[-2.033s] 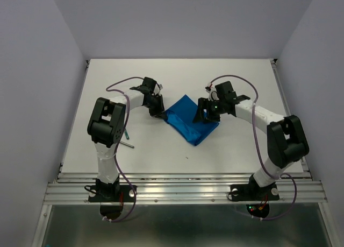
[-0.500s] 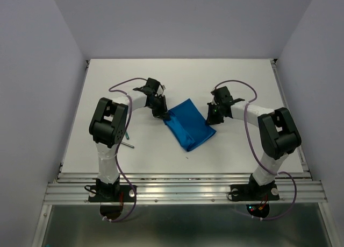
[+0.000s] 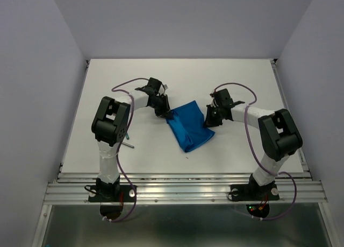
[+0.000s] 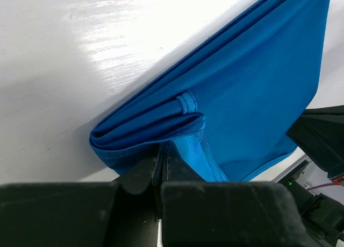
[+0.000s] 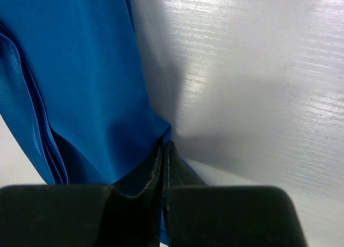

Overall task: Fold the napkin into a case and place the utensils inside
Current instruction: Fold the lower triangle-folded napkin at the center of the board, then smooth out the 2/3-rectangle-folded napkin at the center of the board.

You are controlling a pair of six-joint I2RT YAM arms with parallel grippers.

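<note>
Top external view: the white table point(image 3: 226, 75) carries the napkin point(image 3: 189, 128) at its middle, folded into a layered blue oblong running from far-left to near-right. It is a rough case, not yet a neat one.

The left gripper point(image 3: 167, 114) is clamped on the napkin's far-left corner. The left wrist view shows the jaws pressed together over the stacked hems. The right gripper point(image 3: 209, 120) pinches the right-hand edge, and its wrist view shows only a thin tip of cloth caught there.

One grey utensil point(image 3: 128, 145) lies near-left, well apart from the cloth and just beside the left arm. I can make out the teal one next to it.

The risk is the shallow right-hand hold. An uneven pull would probably let that tip slip out and the layers fan open. A wide swing of the left arm might also knock the utensil.
</note>
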